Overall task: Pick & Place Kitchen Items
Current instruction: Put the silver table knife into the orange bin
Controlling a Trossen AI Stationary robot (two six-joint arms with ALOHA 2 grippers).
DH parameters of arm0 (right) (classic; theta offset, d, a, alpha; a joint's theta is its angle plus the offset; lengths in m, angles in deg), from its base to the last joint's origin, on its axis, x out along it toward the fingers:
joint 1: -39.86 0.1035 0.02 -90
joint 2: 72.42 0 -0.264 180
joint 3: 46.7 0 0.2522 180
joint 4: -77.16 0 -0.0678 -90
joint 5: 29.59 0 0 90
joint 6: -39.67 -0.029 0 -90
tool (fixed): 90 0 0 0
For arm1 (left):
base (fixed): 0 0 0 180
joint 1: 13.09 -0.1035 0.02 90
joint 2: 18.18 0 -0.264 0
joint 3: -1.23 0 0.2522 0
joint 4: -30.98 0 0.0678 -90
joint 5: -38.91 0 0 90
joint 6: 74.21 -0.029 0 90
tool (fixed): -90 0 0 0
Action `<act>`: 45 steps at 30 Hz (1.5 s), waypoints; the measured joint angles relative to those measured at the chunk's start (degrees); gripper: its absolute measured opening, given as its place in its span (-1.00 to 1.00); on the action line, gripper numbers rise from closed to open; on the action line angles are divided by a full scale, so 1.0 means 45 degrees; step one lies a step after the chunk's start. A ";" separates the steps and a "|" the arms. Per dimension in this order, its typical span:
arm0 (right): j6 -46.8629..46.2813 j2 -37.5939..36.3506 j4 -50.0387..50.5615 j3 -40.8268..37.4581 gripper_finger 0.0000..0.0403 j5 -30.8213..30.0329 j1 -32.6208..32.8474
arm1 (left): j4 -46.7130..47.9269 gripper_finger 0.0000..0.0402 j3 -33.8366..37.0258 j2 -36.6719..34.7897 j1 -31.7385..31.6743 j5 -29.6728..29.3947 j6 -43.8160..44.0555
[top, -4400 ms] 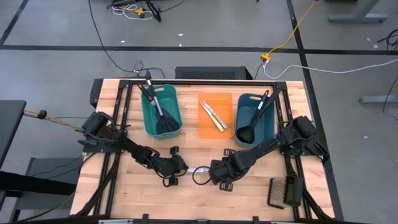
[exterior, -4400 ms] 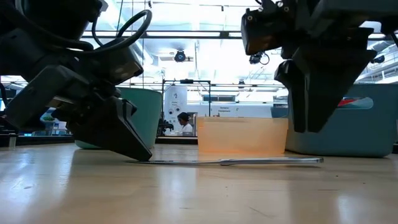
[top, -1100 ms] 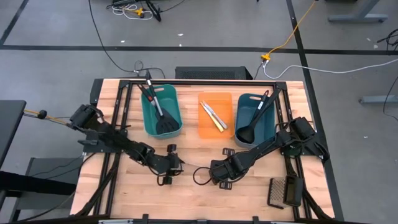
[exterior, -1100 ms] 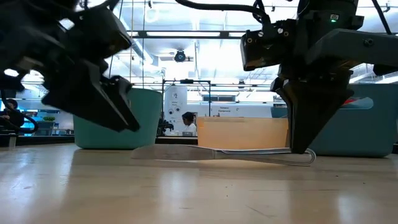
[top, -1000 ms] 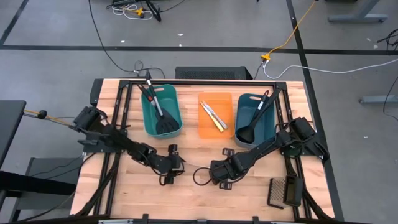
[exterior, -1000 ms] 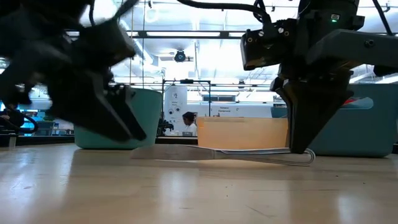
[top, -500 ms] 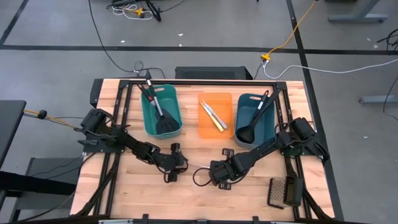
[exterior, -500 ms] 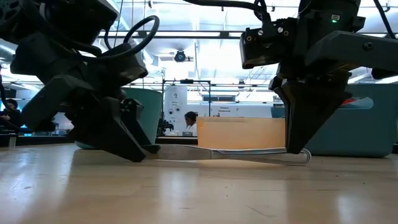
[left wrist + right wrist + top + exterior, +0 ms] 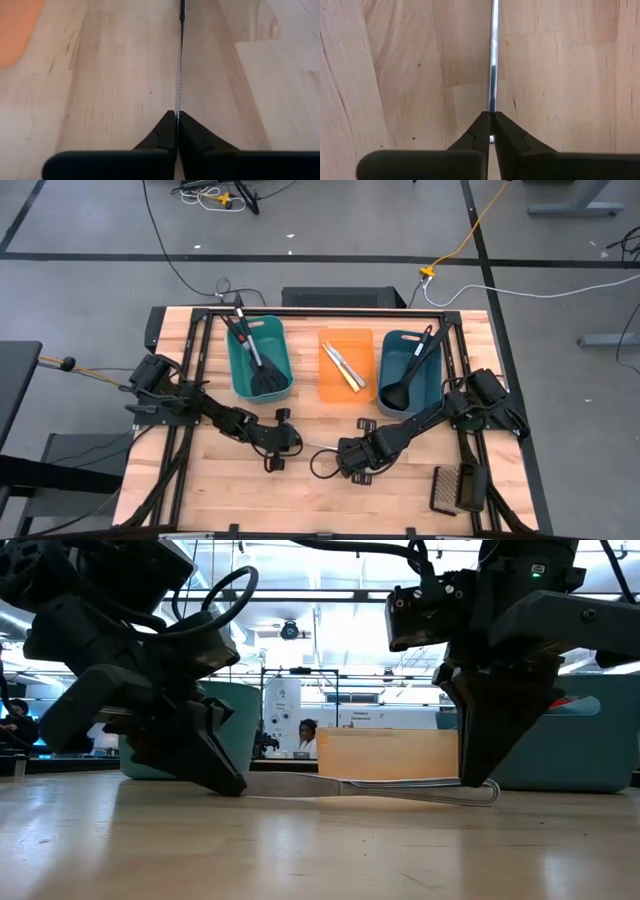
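Observation:
A slim silver knife (image 9: 380, 785) stretches low over the table's near middle, between my two grippers. My left gripper (image 9: 288, 448) is shut on its serrated blade end, and my right gripper (image 9: 347, 456) is shut on its handle end. In the low view the left gripper (image 9: 238, 790) slants down to the knife, while the right gripper (image 9: 478, 783) points almost straight down at it. Black spatulas (image 9: 262, 375) lie in the left teal tub (image 9: 240, 360). A black ladle (image 9: 400, 385) lies in the right tub (image 9: 432, 375). Two slim knives (image 9: 343, 365) rest on the orange tray (image 9: 345, 388). My left gripper pinches the knife's thin serrated blade (image 9: 179, 102) between its two fingertips (image 9: 165, 131). The fingers slant down from the table's left and lie along the blade, which stands on edge. My right gripper pinches the silver handle (image 9: 493, 95) between its fingertips (image 9: 479, 129), coming from above and pointing down.
A dark mesh grater (image 9: 458, 488) lies near the table's near right corner. The tubs and the tray stand in a row along the far side. Bare wood (image 9: 330, 500) lies nearer than the grippers.
My left gripper has come down and gone a little toward the table's right, arriving at the knife's blade end. My right gripper and the knife have kept their place.

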 joint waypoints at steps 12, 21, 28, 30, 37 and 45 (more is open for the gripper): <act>-0.0017 0.0068 -0.0353 -0.0039 -0.27 0.1672 -0.0506 | -0.0017 -0.97 0.0000 0.0015 0.0014 0.0246 0.0405; 0.0000 0.0084 -0.0387 -0.0034 -0.36 0.1469 -0.0718 | -0.0003 -0.97 0.0005 0.0019 0.0014 0.0260 0.0399; 0.0357 0.0199 -0.0383 0.0010 -0.89 0.1117 -0.0763 | 0.0007 -0.97 0.0010 0.0020 0.0014 0.0260 0.0389; 0.0363 0.0244 -0.0388 0.0010 -0.89 0.1211 -0.0809 | 0.0006 -0.97 0.0010 0.0024 0.0014 0.0265 0.0389; 0.0457 0.0257 -0.0396 0.0024 -0.89 0.1141 -0.0790 | 0.0115 -0.87 0.0039 -0.0304 0.0112 0.0101 0.0009; 0.0547 0.0011 -0.0451 -0.0039 -0.89 0.0894 -0.0693 | 0.1920 -0.64 0.0076 -0.2546 0.0572 0.0566 -0.0510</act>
